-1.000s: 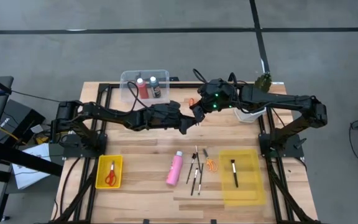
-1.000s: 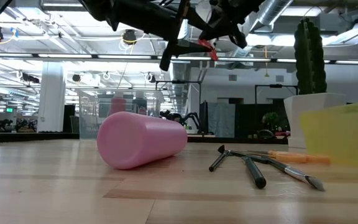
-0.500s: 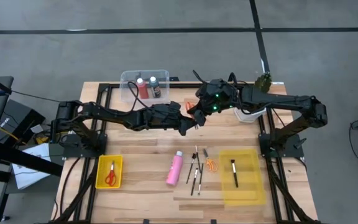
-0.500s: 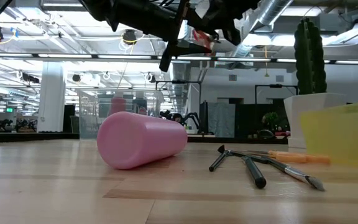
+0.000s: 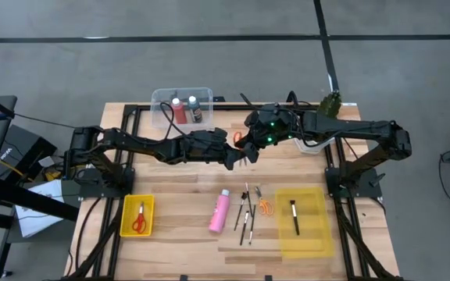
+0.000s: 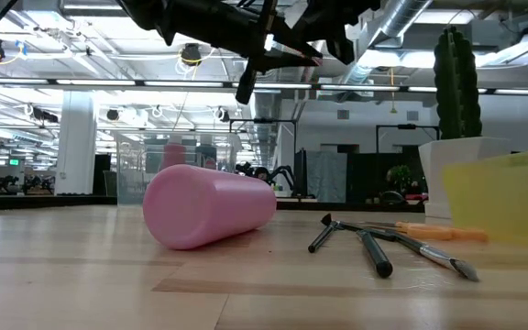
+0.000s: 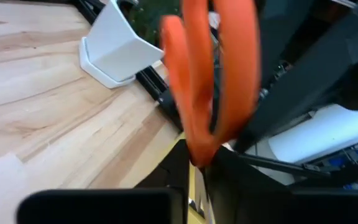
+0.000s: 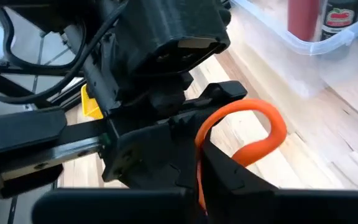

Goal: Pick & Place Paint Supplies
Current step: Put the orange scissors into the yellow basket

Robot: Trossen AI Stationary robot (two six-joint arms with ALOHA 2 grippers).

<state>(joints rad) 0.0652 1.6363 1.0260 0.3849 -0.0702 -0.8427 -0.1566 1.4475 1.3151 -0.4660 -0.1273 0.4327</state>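
Observation:
Orange-handled scissors (image 5: pixel 237 137) hang in the air over the table's middle, between my two grippers. My left gripper (image 7: pixel 195 157) reaches in from the left and is shut on them. My right gripper (image 8: pixel 207 179) comes from the right, slanting down, and is also shut on them. On the table near the front lie a pink bottle (image 5: pixel 219 212) on its side, several thin brushes (image 5: pixel 246 212) and another orange scissors (image 5: pixel 266 206). Red-handled scissors (image 5: pixel 139 219) lie in a small yellow tray. My left gripper pinches the scissors between its two fingers just below where the orange handle loops join (image 7: pixel 197 144). The loops stand out beyond the fingertips. The scissors are lifted clear of the table. My right gripper pinches the scissors at the base of an orange handle loop (image 8: pixel 244 155), coming from the table's right and slanting down. The loop arches out past its fingers toward my left gripper. The blades point toward the front.
A clear bin (image 5: pixel 162 100) at the far edge holds red and dark bottles. A yellow tray (image 5: pixel 317 234) at the front right holds one brush (image 5: pixel 294 217). A plant in a white pot (image 6: pixel 466 174) stands at the far right, behind my right arm.
My right gripper has rolled and edged toward my left gripper, tipping the scissors from hanging slantwise to nearly level. My left gripper has kept its place and now has the scissors between its fingers.

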